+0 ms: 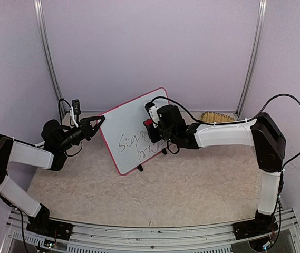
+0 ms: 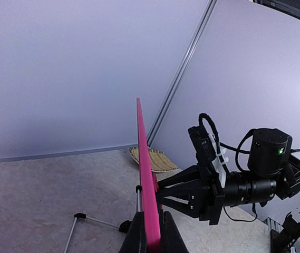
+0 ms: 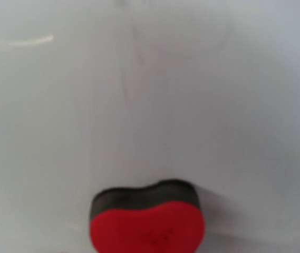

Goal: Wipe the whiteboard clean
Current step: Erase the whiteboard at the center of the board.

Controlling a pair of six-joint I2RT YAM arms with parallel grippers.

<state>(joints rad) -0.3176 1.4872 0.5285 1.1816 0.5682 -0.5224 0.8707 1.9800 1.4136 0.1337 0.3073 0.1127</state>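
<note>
A shallow woven straw basket (image 1: pixel 216 117) lies on the beige marbled surface (image 1: pixel 192 184), near the back right metal upright (image 1: pixel 249 63).

We are seeing a smooth, glossy whiteboard (image 1: pixel 126 124) in a pink plastic-looking frame, an eraser (image 3: pixel 147 226) with a red top over dark felt-like padding, a matt mottled table (image 1: pixel 192 184) and a woven straw basket (image 1: pixel 216 117).

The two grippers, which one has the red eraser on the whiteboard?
The right gripper, holding the red eraser against the whiteboard; the left gripper only pinches the board's pink frame edge.
</note>
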